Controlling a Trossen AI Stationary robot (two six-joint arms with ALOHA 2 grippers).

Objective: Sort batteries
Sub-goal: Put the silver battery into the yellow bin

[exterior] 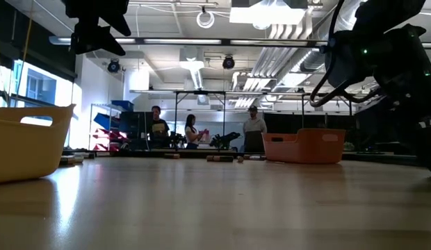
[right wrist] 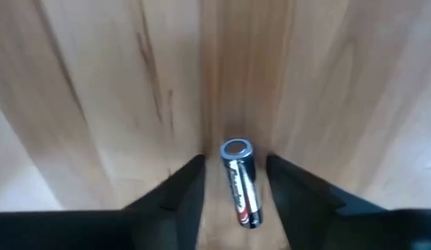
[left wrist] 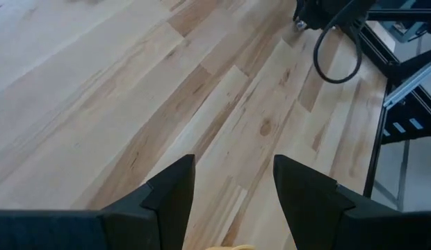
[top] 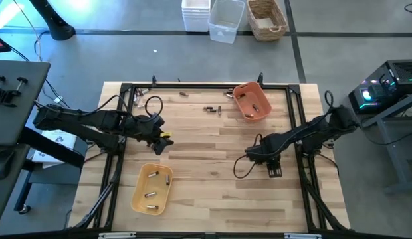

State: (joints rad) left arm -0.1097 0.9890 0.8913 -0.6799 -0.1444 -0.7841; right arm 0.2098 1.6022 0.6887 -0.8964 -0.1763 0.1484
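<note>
The right gripper (right wrist: 236, 182) hangs over bare wooden table (top: 212, 192) near its right edge, dark fingers (right wrist: 184, 187) narrowly parted with a mostly black cylindrical battery (right wrist: 241, 182) between them; contact can't be told. The left gripper (left wrist: 233, 184) hovers open and empty left of centre, just beyond the yellow oblong plastic tray (top: 153, 189). The orange plastic tray (top: 251, 102) sits at the far edge, loose cells (top: 211, 109) beside it.
</note>
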